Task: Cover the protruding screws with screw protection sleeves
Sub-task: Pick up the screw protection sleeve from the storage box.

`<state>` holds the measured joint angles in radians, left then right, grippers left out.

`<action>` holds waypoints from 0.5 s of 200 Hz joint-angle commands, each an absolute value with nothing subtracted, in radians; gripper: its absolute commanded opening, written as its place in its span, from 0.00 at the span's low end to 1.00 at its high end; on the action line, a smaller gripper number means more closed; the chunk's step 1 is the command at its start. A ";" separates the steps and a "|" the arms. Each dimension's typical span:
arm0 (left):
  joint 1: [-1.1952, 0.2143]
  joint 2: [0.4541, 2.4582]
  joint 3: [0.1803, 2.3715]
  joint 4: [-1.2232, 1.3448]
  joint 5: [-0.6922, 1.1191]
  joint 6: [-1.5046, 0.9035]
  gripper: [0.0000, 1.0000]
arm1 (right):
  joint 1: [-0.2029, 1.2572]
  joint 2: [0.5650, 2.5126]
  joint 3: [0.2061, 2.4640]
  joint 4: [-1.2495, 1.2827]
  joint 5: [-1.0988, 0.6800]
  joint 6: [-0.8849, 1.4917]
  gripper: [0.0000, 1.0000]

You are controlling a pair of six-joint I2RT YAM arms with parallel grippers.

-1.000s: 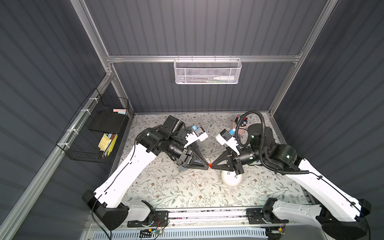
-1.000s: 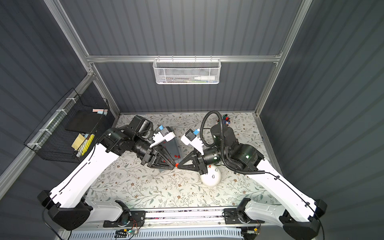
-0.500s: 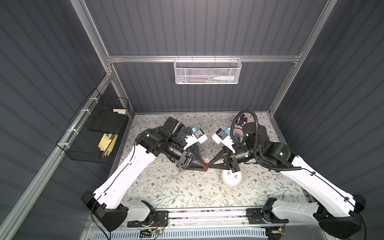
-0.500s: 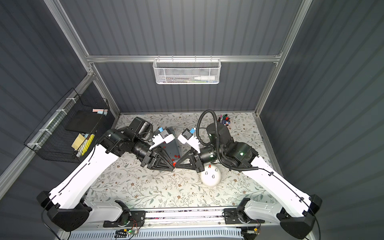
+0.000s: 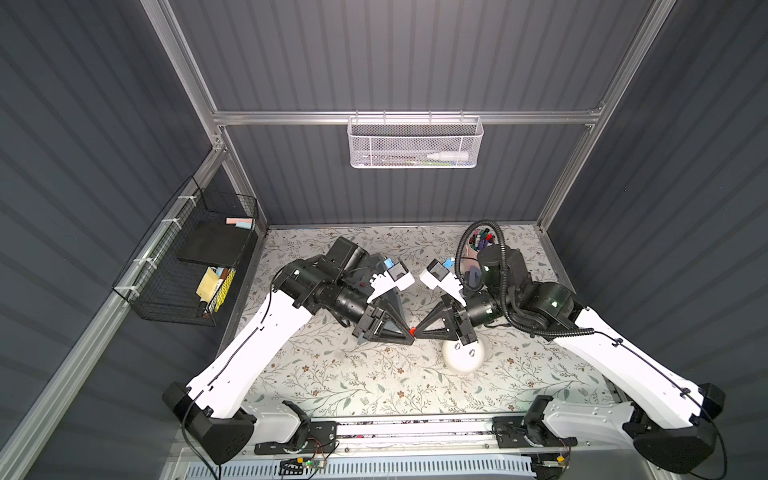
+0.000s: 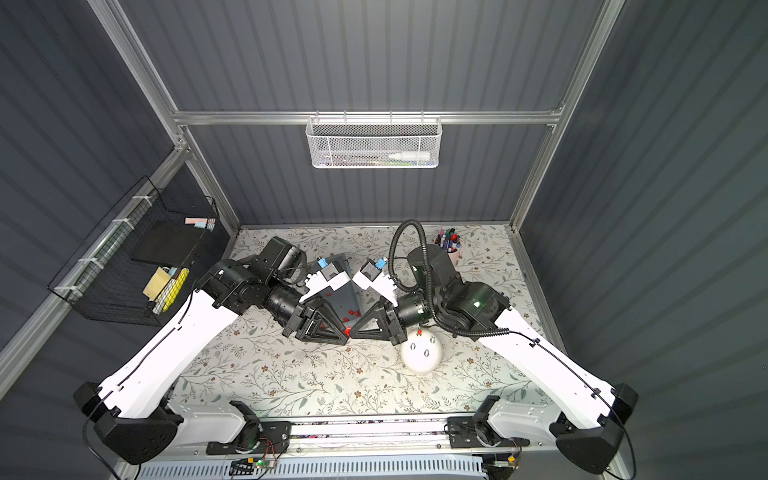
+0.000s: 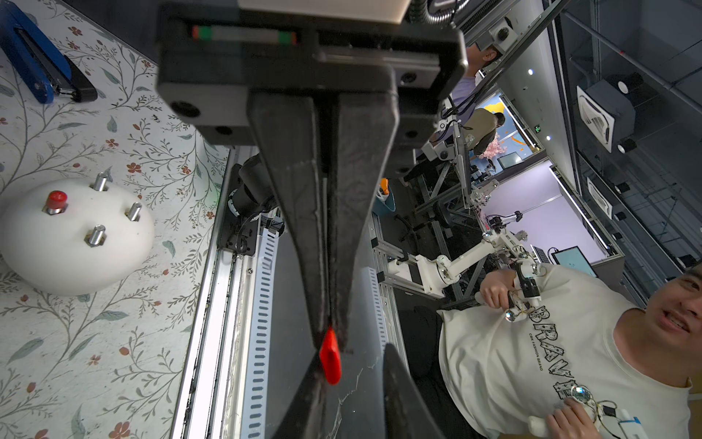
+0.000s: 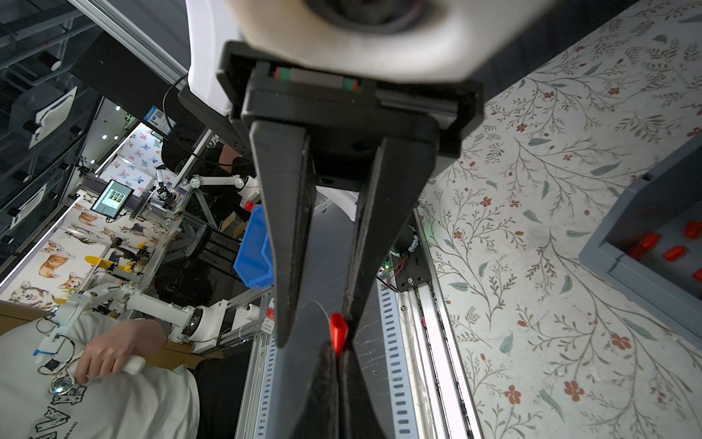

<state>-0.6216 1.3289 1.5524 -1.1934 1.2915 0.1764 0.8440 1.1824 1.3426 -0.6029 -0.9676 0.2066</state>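
My right gripper is shut on a red screw protection sleeve, held in the air above the table. My left gripper faces it tip to tip. Its jaws stand open on either side of the sleeve's free end, which lies close against one finger. In both top views the tips meet at the sleeve. The white dome sits just right of them. Three protruding screws are bare. A fourth wears a red sleeve.
A grey bin holding several loose red sleeves lies behind the grippers. A cup of marker pens stands at the back right, and a blue stapler lies near it. Wire baskets hang on the left and back walls.
The right gripper has carried the sleeve slightly leftward to the left gripper's tips. The left jaws have narrowed around the sleeve.
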 commanded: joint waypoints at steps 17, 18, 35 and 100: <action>-0.627 1.300 1.537 -1.161 1.318 0.194 0.24 | 0.844 1.190 1.372 -0.657 -0.996 0.179 0.00; -0.627 1.300 1.536 -1.160 1.319 0.194 0.24 | 0.844 1.190 1.372 -0.658 -0.995 0.179 0.00; -0.627 1.295 1.526 -1.146 1.319 0.187 0.23 | 0.844 1.184 1.370 -0.668 -0.994 0.177 0.00; -0.627 1.298 1.510 -1.083 1.323 0.140 0.13 | 0.845 1.177 1.360 -0.677 -0.994 0.179 0.00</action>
